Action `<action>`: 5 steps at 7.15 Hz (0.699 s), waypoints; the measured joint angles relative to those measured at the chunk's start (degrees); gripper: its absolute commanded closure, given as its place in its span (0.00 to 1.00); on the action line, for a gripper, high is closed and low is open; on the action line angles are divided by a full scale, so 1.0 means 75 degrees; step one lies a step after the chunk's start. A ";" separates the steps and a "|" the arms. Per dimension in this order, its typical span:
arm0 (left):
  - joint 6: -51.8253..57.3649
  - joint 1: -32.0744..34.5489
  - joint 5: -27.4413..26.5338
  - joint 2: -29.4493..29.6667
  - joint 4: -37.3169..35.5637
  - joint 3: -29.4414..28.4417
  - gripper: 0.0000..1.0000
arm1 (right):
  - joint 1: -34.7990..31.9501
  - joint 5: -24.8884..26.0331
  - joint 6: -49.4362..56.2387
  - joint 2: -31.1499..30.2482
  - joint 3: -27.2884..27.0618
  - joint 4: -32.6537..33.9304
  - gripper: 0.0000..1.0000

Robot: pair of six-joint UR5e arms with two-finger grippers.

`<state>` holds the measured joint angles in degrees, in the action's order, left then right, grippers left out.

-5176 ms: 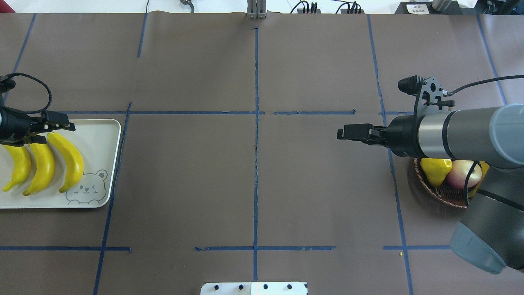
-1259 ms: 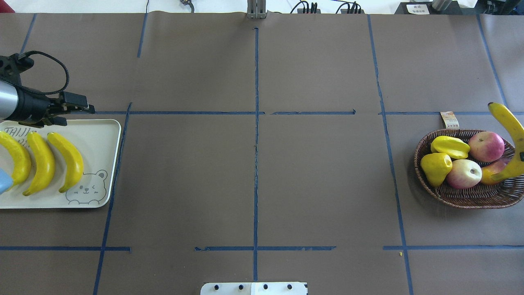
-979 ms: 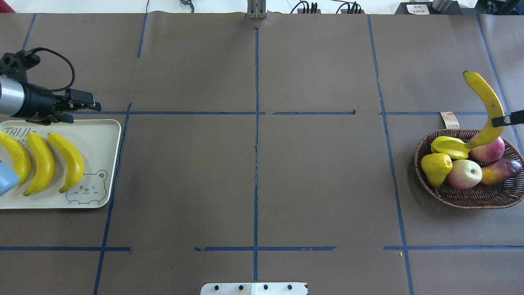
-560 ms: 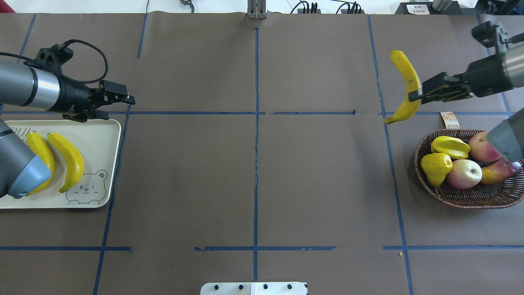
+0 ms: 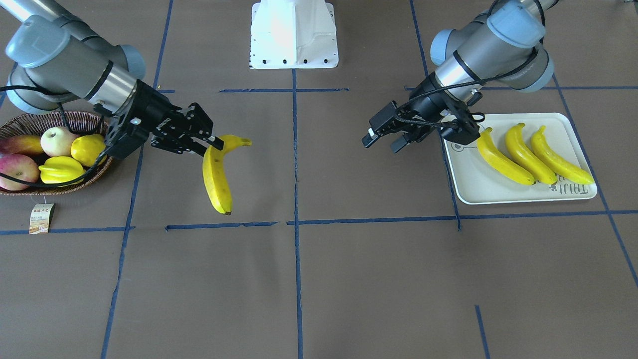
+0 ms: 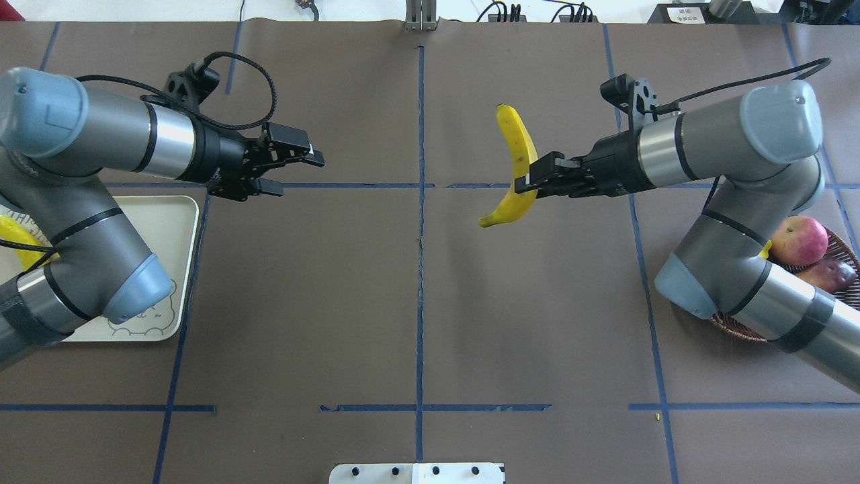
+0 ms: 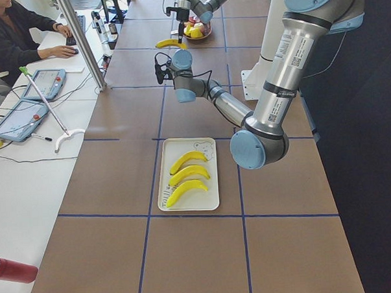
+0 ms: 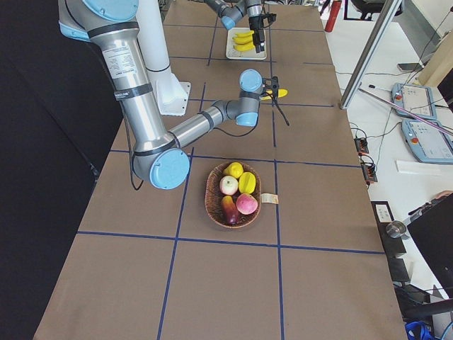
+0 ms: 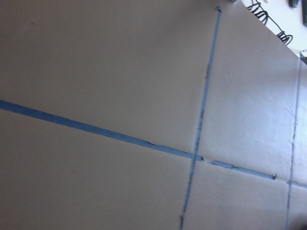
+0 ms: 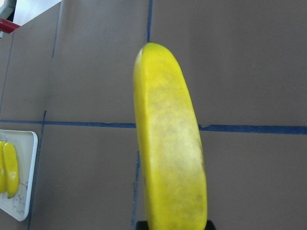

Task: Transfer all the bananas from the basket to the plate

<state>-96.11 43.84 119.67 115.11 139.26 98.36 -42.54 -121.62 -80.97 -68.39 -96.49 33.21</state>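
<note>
There the right gripper (image 6: 531, 183) was clamped on a long, curved, bright yellow, dark-tipped banana (image 6: 512, 141) above mid-table, the left gripper (image 6: 295, 175) hung fingers apart near the plate (image 5: 498, 195), and 3 more bananas (image 5: 529, 153) lay side by side there.

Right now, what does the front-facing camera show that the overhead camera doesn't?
Only the front-facing view shows three bananas lying side by side on the plate, plus the basket's fruit and paper tag. Only the overhead view shows the cables at the table's far edge; there the arms cover most of plate and basket. Both show the right tool shut on a fourth banana, and the left tool open and empty.
</note>
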 measured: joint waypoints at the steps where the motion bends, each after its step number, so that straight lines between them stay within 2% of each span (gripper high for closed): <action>1: -0.0320 -0.0186 -0.0147 0.0342 0.0033 -0.0087 0.01 | 0.0496 0.0631 -0.0110 0.0152 -0.0079 0.0022 0.97; 3: -0.0650 -0.0579 -0.0516 0.0935 0.0001 -0.0294 0.01 | 0.1092 0.1315 -0.0156 0.0385 -0.0136 0.0035 0.97; 5: -0.0702 -0.0686 -0.0605 0.1351 -0.0025 -0.0605 0.01 | 0.1273 0.1464 -0.0161 0.0482 -0.0195 0.0037 0.97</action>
<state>-101.38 38.70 115.13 125.24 139.07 93.83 -32.99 -110.64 -82.17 -64.78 -97.95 33.48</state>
